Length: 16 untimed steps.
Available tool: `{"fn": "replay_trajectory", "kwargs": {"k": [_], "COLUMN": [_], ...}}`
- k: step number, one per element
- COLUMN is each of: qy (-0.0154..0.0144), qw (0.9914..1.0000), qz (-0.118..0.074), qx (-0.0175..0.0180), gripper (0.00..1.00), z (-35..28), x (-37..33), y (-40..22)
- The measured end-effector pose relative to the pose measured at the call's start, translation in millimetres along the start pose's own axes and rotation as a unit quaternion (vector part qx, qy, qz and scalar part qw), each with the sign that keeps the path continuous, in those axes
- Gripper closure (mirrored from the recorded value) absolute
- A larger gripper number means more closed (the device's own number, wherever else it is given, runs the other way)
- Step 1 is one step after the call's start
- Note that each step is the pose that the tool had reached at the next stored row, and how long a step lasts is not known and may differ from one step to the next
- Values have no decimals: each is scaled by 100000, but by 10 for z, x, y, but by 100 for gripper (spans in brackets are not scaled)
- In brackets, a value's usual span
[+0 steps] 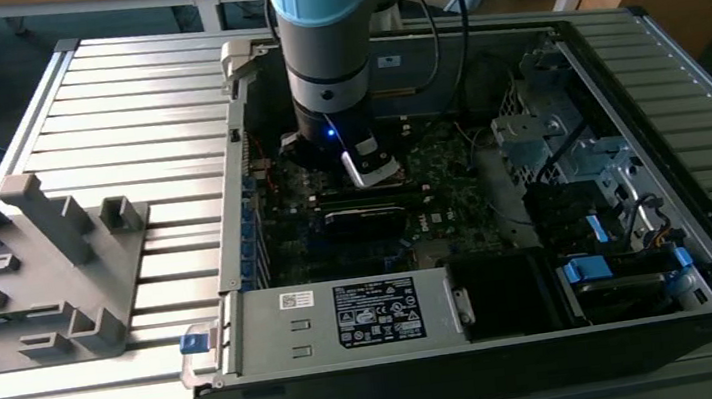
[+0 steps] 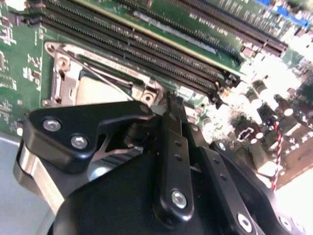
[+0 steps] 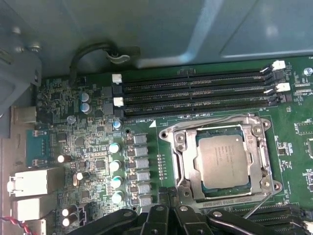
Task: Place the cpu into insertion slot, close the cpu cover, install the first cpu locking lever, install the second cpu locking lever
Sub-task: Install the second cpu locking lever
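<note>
The cpu (image 3: pixel 222 159) lies flat in the insertion slot (image 3: pixel 177 139) on the green motherboard, its silver-grey top facing up. The cpu cover (image 3: pixel 185 161) is a silver frame lying down around the chip's edges. A thin wire locking lever (image 3: pixel 258 206) slants away from one corner of the socket; in the second wrist view a wire lever (image 2: pixel 93 68) crosses above the cover (image 2: pixel 66 81) and the chip (image 2: pixel 98 90). My gripper (image 2: pixel 172 100) is shut and empty, its tips right by a corner of the socket. In the exterior view the gripper (image 1: pixel 373 172) reaches down into the open computer case.
Long black memory slots (image 3: pixel 195 90) run along one side of the socket. Capacitors (image 3: pixel 115 166) and ports crowd the board beside it. The case walls (image 1: pixel 477 312), a drive bay with blue clips (image 1: pixel 599 267) and cables hem in the arm. A grey fixture (image 1: pixel 42 265) stands on the slatted table.
</note>
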State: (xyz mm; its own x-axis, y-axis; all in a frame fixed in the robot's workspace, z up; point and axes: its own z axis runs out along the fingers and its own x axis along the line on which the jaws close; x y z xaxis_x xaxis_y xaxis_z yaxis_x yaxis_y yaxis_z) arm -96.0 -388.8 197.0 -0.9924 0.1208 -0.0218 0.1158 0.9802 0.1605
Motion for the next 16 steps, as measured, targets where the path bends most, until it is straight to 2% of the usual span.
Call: {"fn": "replay_trajectory", "kwargs": {"k": [3, 5, 16], "qy": [-3, 3, 1], "qw": [100000, 100000, 100000], "qz": [-4, -2, -3], "qx": [-50, -38, -42], "gripper": [90, 90, 90], "z": [0, -31, -491], "x": [-1, -1, -11], "y": [0, 4, 80]}}
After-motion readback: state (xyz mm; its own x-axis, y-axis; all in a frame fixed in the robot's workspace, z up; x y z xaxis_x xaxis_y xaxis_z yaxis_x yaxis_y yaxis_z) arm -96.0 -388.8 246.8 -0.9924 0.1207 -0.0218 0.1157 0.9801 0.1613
